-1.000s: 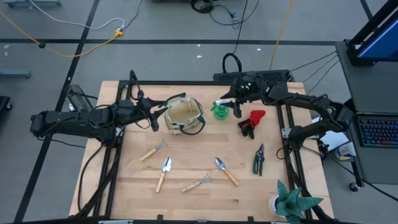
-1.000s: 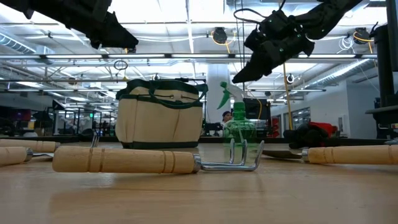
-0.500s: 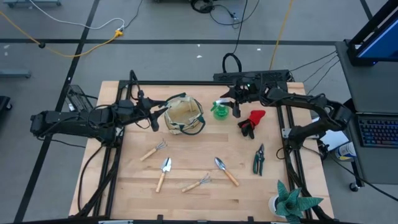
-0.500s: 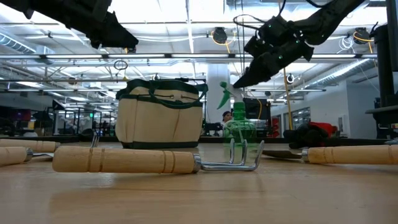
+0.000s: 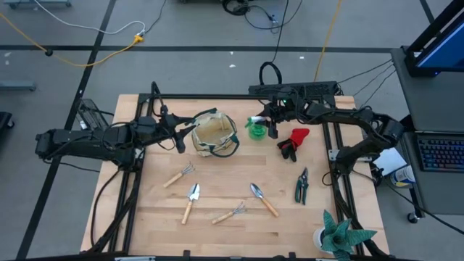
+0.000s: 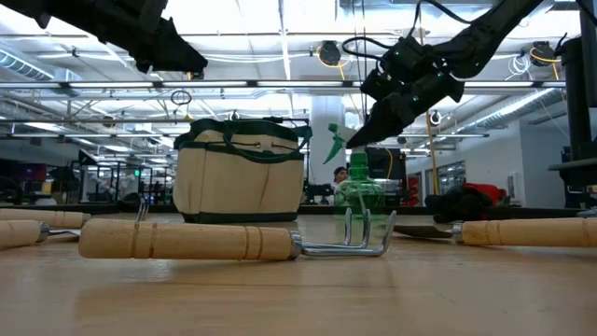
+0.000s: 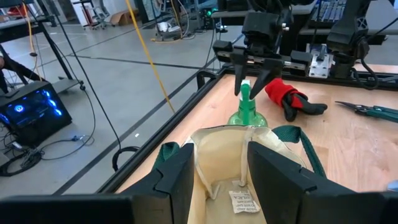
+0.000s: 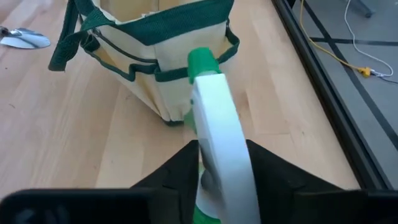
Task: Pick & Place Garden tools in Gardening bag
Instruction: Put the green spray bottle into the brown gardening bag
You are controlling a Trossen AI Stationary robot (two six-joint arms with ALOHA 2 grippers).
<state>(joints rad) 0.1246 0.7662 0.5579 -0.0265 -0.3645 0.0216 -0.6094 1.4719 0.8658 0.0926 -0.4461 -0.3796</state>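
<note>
The tan gardening bag (image 5: pixel 214 135) with green trim stands upright and open at the table's far middle. The green spray bottle (image 5: pixel 254 129) stands upright just right of it. My right gripper (image 5: pixel 271 125) is open, above the table, with its fingers on either side of the bottle's spray head (image 8: pixel 214 124). My left gripper (image 5: pixel 180 135) is open and empty, held above the bag's left rim (image 7: pixel 236 168). The red glove (image 5: pixel 294 141), the pruning shears (image 5: pixel 301 185), two trowels (image 5: pixel 192 201) (image 5: pixel 263 198) and two hand rakes (image 5: pixel 179 175) (image 5: pixel 230 213) lie flat on the table. My right gripper's fingers (image 7: pixel 238 74) come slanting down from the table's right side and stand on either side of the spray head (image 7: pixel 244 92). Whether they touch it, I cannot tell. The bottle stands upright on the table.
A spiky green plant in a white pot (image 5: pixel 341 235) stands at the near right corner. A black frame (image 5: pixel 341 167) runs along the table's right side, past the glove and shears. Bare wood lies between the bag and the tools nearer the front.
My right gripper has gone down and slightly toward the table's left, closing in on the spray bottle's head. The bottle and the bag have stayed where they were.
</note>
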